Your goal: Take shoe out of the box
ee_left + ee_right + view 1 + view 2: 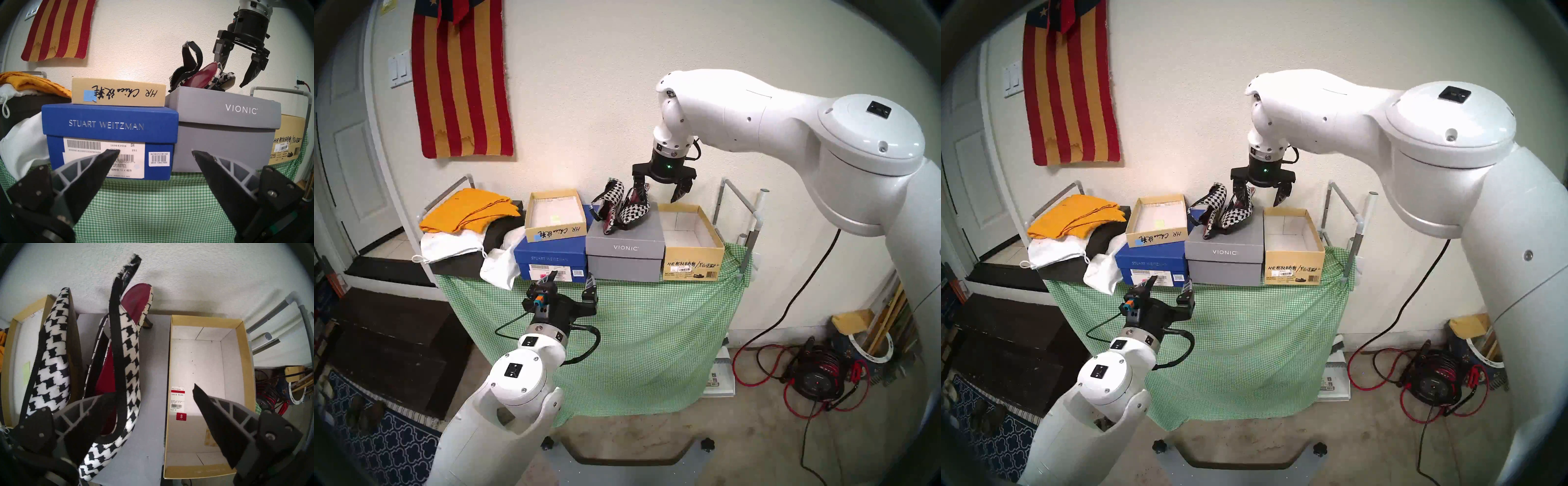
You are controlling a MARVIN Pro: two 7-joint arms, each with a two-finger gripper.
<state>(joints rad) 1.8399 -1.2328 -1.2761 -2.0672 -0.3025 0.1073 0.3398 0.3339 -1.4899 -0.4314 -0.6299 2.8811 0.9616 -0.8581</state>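
Shoes (634,210) lie on the lid of the grey box (624,237), out of the tan box (692,237): two houndstooth slingbacks with red lining, leaning against each other, one heel toward the wall, the other toward the front. The tan box stands just beside the grey box on its right side, lidless; in my right wrist view its white inside (202,378) holds only a price sticker and a red size tag.

My right arm reaches in from the right, forearm roughly level, wrist bent so that the right gripper (660,193) points straight down. Its jaws are spread wide. One finger sits inside the opening of the nearer shoe (129,378), against the black edge band; the other finger hangs over the tan box, touching nothing. I cannot tell whether the first finger presses on the shoe or merely rests beside it.

My left arm is held low in front of the table's green checked cloth (653,339), elbow bent, the left gripper (570,283) pointing forward at the blue box (110,132). Its jaws are parted and empty, apart from the boxes.

A smaller tan box (555,217) sits on the blue box, and folded yellow cloth (470,210) lies at the table's left end.
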